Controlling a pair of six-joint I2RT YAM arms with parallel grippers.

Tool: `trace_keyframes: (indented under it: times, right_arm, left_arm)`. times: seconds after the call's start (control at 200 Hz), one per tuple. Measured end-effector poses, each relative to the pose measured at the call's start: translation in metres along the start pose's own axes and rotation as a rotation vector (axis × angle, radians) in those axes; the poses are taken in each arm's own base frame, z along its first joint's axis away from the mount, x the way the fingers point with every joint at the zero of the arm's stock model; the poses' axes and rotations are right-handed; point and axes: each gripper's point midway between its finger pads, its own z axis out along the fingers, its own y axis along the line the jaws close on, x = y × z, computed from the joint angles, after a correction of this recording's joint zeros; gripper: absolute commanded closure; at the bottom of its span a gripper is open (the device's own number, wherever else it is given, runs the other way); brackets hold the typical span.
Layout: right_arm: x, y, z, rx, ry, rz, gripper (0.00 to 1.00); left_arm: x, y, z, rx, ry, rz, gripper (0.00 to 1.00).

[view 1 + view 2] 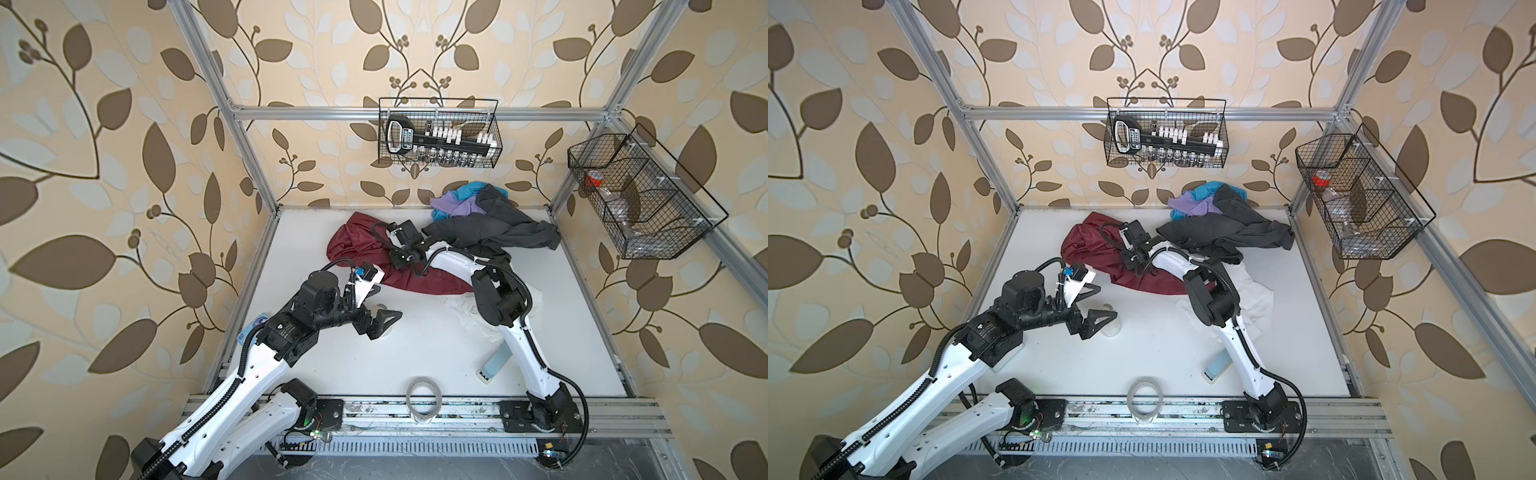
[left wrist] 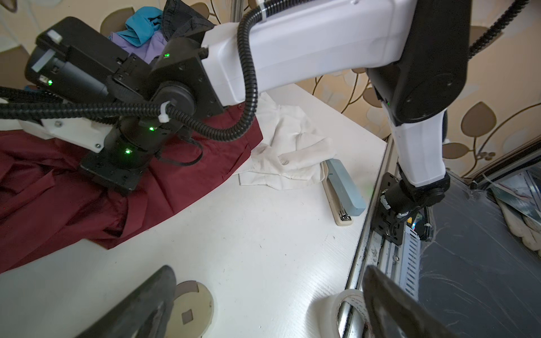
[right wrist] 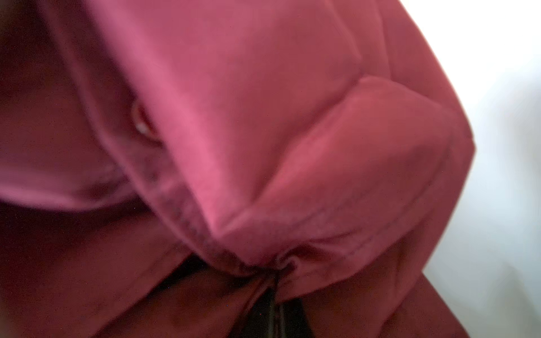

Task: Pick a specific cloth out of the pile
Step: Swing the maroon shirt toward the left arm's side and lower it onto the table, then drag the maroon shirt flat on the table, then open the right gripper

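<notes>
Right tool [image 3: 276, 281] clamped; left tool [image 2: 269, 281] spread wide.

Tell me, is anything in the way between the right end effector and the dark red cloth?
No, nothing visible. The right end effector is shut on the dark red cloth; in the right wrist view the fabric bunches right at its tips. The grey garment lies off to the side, not between.

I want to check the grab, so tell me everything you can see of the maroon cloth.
The maroon cloth is a large garment of thin, faintly shiny, crinkled fabric with stitched hems. It lies crumpled and partly spread on the white table, towards the back. The right gripper is shut on a gathered fold of it, and one edge meets the white shirt.
</notes>
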Motion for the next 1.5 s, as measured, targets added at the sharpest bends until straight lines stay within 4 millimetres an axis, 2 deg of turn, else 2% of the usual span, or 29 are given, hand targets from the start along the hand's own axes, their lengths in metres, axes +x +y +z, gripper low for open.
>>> trace_keyframes:
  times: [0.2,0.31,0.455,0.525,0.585,0.675,0.805,0.91,0.96,1.005,1.15,1.23,1.3,1.395,1.445,1.499]
  right_arm:
    - [-0.026,0.052,0.021,-0.157,-0.056,0.009,1.00]
    - [-0.033,0.078,0.027,-0.270,-0.086,0.031,1.00]
    - [-0.041,0.102,0.031,-0.404,-0.133,0.070,1.00]
    - [-0.048,0.111,0.031,-0.462,-0.166,0.089,0.96]
    - [-0.055,0.117,0.031,-0.504,-0.196,0.102,0.87]
    - [-0.068,0.124,0.028,-0.552,-0.248,0.099,0.55]
    - [-0.077,0.130,0.019,-0.587,-0.296,0.055,0.30]
    - [-0.073,0.127,0.008,-0.585,-0.286,0.024,0.15]
    - [-0.071,0.125,-0.002,-0.581,-0.273,0.018,0.05]
    - [-0.069,0.121,-0.014,-0.575,-0.270,-0.006,0.01]
    - [-0.079,0.096,-0.070,-0.524,-0.295,-0.041,0.01]
    - [-0.088,0.075,-0.105,-0.469,-0.332,-0.059,0.01]
    - [-0.092,0.055,-0.126,-0.406,-0.348,-0.066,0.01]
    - [-0.085,0.027,-0.131,-0.300,-0.315,-0.058,0.04]
    - [-0.071,0.015,-0.123,-0.245,-0.266,-0.049,0.10]
    - [-0.045,0.004,-0.109,-0.189,-0.186,-0.041,0.17]
  left_arm:
    - [0.000,0.000,0.000,0.000,0.000,0.000,0.01]
    - [0.000,0.000,0.000,0.000,0.000,0.000,0.01]
    - [0.000,0.000,0.000,0.000,0.000,0.000,0.01]
    - [0.000,0.000,0.000,0.000,0.002,-0.001,0.01]
    - [0.001,0.001,0.001,-0.001,0.005,-0.002,0.01]
    - [0.002,0.002,0.003,-0.005,0.012,-0.005,0.01]
    - [0.003,0.006,0.004,-0.020,0.015,-0.007,0.01]
    - [0.003,0.006,0.004,-0.023,0.015,-0.007,0.01]
    - [0.003,0.006,0.004,-0.023,0.015,-0.007,0.01]
    - [0.003,0.006,0.004,-0.023,0.015,-0.007,0.01]
    - [0.003,0.004,0.004,-0.019,0.016,-0.005,0.01]
    - [0.003,0.004,0.004,-0.017,0.016,-0.004,0.01]
    - [0.003,0.004,0.003,-0.017,0.014,-0.003,0.01]
    - [0.002,0.003,0.003,-0.017,0.012,-0.002,0.01]
    - [0.002,0.003,0.002,-0.016,0.011,-0.001,0.01]
    - [0.003,0.002,0.003,-0.012,0.012,0.001,0.01]
